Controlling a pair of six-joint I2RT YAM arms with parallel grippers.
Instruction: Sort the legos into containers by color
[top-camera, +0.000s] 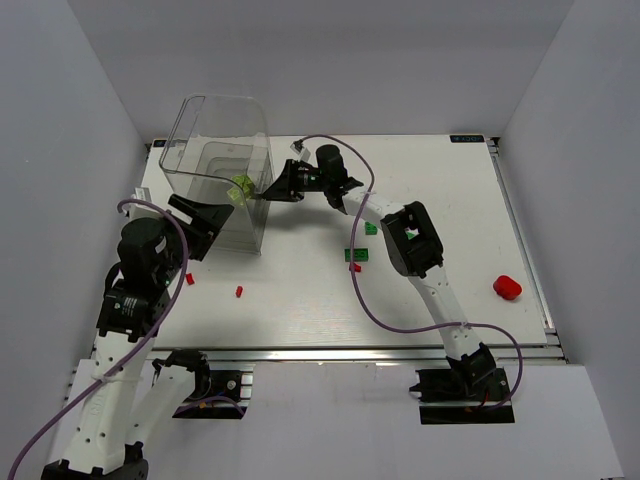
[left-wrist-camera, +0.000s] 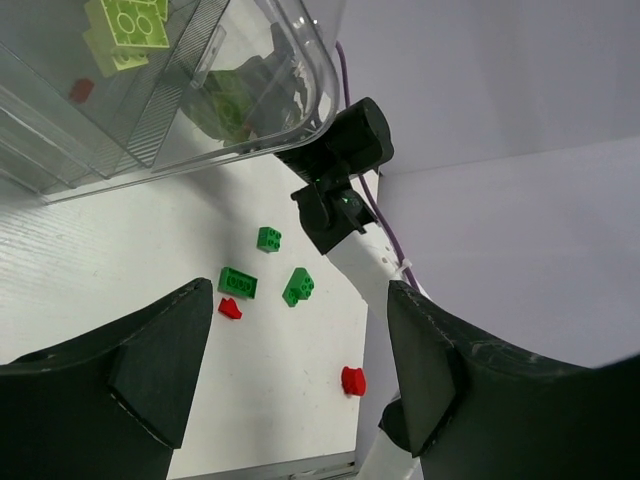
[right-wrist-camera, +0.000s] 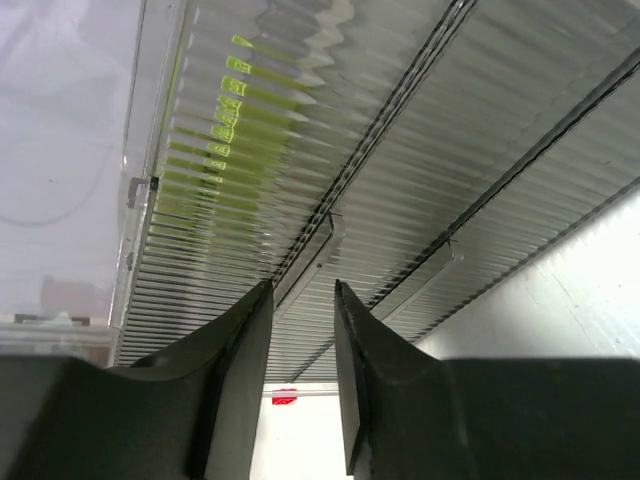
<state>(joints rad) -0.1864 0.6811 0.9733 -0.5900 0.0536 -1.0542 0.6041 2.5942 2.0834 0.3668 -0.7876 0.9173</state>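
The clear container (top-camera: 205, 125) stands at the back left, with a yellow-green lego (top-camera: 240, 188) inside. My right gripper (top-camera: 268, 190) is at its right wall. In the right wrist view its fingers (right-wrist-camera: 235, 340) stand a little apart, with nothing between them, facing the ribbed wall (right-wrist-camera: 420, 150). My left gripper (top-camera: 213, 228) is at the container's front left corner, wide open (left-wrist-camera: 300, 312) and holding nothing. Green legos (left-wrist-camera: 238, 283) (left-wrist-camera: 298, 286) (left-wrist-camera: 269, 238) and red legos (left-wrist-camera: 230, 308) (left-wrist-camera: 352, 380) lie on the table. Yellow-green legos (left-wrist-camera: 125, 25) show through the container (left-wrist-camera: 250, 150).
Two small red legos (top-camera: 189, 279) (top-camera: 239, 291) lie near the left arm, and a larger red piece (top-camera: 507, 288) lies by the table's right edge. Green legos (top-camera: 370, 228) (top-camera: 355, 255) lie under the right arm. A purple cable (top-camera: 365, 300) loops over the table.
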